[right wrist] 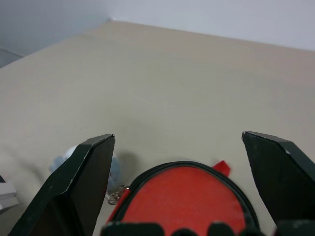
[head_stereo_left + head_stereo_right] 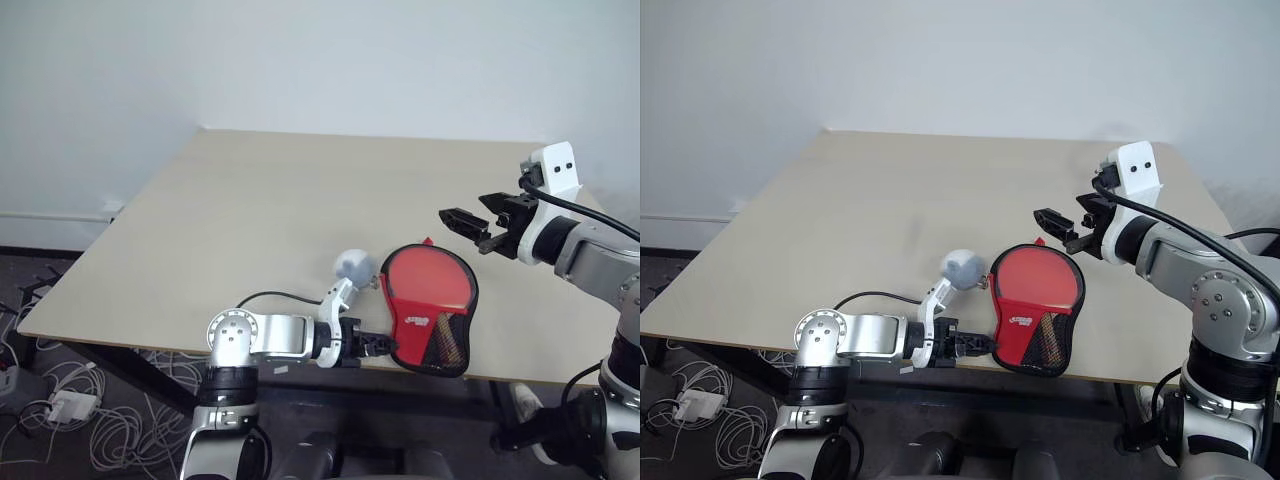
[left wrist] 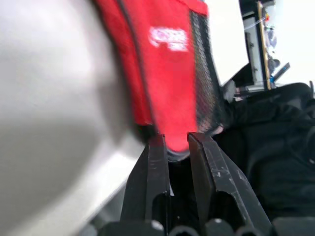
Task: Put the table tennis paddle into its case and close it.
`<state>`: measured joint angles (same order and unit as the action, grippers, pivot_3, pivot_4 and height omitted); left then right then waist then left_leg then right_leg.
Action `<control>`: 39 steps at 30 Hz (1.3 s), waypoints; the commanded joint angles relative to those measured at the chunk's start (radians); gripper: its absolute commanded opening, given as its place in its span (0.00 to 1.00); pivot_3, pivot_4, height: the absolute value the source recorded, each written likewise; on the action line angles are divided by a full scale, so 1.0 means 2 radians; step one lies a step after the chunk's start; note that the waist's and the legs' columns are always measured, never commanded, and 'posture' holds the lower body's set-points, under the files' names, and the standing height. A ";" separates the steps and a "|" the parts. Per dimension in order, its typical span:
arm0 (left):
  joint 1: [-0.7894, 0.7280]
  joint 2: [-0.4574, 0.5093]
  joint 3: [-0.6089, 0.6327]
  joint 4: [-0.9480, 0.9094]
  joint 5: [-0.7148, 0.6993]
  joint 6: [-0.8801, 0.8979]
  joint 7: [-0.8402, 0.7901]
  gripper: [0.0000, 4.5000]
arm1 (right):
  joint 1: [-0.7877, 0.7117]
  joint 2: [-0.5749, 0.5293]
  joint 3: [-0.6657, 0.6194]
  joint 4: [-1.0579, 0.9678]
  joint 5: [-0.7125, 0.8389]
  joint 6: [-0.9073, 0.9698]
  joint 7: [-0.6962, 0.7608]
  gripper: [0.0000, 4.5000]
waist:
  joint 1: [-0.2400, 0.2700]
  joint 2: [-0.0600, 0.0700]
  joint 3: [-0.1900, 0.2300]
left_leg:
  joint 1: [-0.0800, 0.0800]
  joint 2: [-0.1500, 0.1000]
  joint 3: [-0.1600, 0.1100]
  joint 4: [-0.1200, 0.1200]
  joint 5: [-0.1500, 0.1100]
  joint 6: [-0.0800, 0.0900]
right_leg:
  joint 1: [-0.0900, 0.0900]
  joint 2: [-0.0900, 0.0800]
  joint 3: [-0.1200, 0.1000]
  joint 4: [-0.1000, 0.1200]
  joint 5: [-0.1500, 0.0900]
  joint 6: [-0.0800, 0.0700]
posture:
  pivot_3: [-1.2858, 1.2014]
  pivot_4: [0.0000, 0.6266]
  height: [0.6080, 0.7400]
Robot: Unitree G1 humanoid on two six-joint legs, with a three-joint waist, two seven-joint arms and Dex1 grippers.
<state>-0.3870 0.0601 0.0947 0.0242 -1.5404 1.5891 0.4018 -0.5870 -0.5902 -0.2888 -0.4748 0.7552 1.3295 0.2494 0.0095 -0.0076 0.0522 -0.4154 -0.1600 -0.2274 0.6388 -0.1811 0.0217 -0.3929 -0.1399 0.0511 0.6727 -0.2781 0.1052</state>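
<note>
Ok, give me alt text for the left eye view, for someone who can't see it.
A red, black-edged paddle case lies near the front edge of a beige table, with the left claw shut on its narrow end. A whitish fuzzy ball sits just beside the case, and the right claw hovers open above the table.

Case: red cloth, black mesh panel, black edging.
Table: smooth matt beige top.
Ball: whitish, fuzzy.
</note>
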 commanded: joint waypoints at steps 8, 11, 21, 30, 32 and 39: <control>0.001 0.112 -0.131 -0.038 -0.216 -0.148 0.104 0.15 | -0.019 0.002 -0.002 -0.007 0.003 -0.008 0.004 1.00 | 0.000 0.000 0.000 | 0.000 0.001 0.002 0.000 0.000 0.000 | -0.001 0.000 0.002 0.001 0.001 -0.002 | 0.52 0.00 0.68; -0.013 0.135 -0.140 -0.036 -0.216 -0.162 0.087 0.15 | -0.017 0.003 -0.002 -0.008 0.002 -0.008 0.003 1.00 | 0.000 0.000 0.000 | 0.000 0.001 0.002 0.000 0.000 0.000 | -0.001 0.000 0.002 0.001 0.001 -0.003 | 0.52 0.00 0.68; -0.036 0.146 -0.142 -0.007 -0.162 -0.187 0.006 0.18 | -0.014 0.009 0.000 -0.010 -0.001 -0.008 -0.001 1.00 | 0.000 0.000 0.000 | 0.000 0.001 0.004 0.000 0.000 0.000 | -0.002 0.000 0.004 0.001 0.001 -0.004 | 0.52 0.00 0.68; -0.045 0.148 -0.138 0.023 -0.140 -0.178 -0.028 0.83 | -0.013 0.014 0.002 -0.009 -0.004 -0.010 -0.004 1.00 | 0.000 0.000 0.000 | 0.000 0.001 0.004 -0.001 0.000 0.000 | -0.003 0.000 0.004 0.001 0.001 -0.003 | 0.52 0.00 0.68; -0.046 0.145 -0.141 0.036 -0.143 -0.171 -0.036 0.90 | -0.012 0.016 0.001 -0.010 -0.004 -0.010 -0.007 1.00 | 0.000 0.000 0.000 | 0.000 0.001 0.004 -0.001 0.000 0.000 | -0.003 0.000 0.004 0.001 0.001 -0.003 | 0.52 0.00 0.68; -0.054 0.128 -0.139 0.076 -0.116 -0.155 -0.057 0.90 | -0.011 0.020 0.000 -0.013 -0.004 -0.006 -0.010 1.00 | 0.000 0.000 0.000 | 0.000 0.001 0.005 -0.001 0.000 0.000 | -0.003 0.000 0.005 0.001 0.001 -0.002 | 0.52 0.00 0.68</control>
<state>-0.4605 0.3255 -0.1998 0.1759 -1.7778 1.2708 0.3137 -0.5898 -0.5501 -0.2719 -0.4754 0.7467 1.3280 0.2407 0.0095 -0.0072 0.0521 -0.4158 -0.1585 -0.2181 0.6371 -0.1818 0.0219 -0.3992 -0.1391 0.0609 0.6744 -0.2762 0.1006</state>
